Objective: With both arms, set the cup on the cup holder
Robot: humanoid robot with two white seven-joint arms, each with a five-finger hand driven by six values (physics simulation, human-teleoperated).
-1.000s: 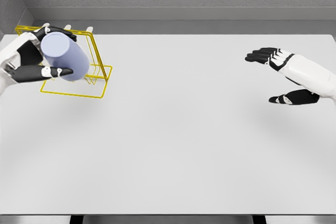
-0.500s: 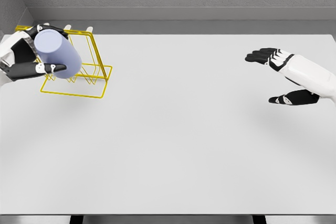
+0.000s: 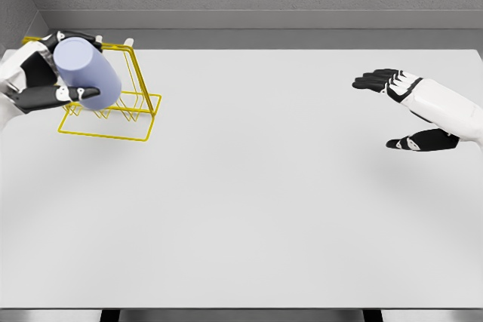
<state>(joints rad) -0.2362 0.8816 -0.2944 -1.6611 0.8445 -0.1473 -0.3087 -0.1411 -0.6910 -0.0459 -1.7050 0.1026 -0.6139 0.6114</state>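
- Cup [image 3: 87,75]: pale lavender cylinder, plain smooth wall, no handle visible. Sits at far left of the table [image 3: 264,201], tilted, flat closed end facing the camera, body overlapping the yellow wire cup holder [image 3: 121,115].
- Left hand [image 3: 45,81]: clamped on the cup, thumb across the near side, other fingers wrapped around the far side. Grip is mid-body, on the curved wall.
- Right hand [image 3: 404,111]: far right, well apart from cup and rack, fingers spread, holding nothing.
- Handling guess: rigid and light, looks like plastic or glazed ceramic. Smooth wall is likely slippery, so a wrap around the body beats a pinch at the rim.
- Best hold: keep the mid-wall grasp; leaves the open end free to go over a rack prong.
- Cannot tell whether the cup is already resting on a prong or only hanging over the rack; contact is hidden behind the cup.
- Holder is thin wire, probably light; a sideways push could slide it.
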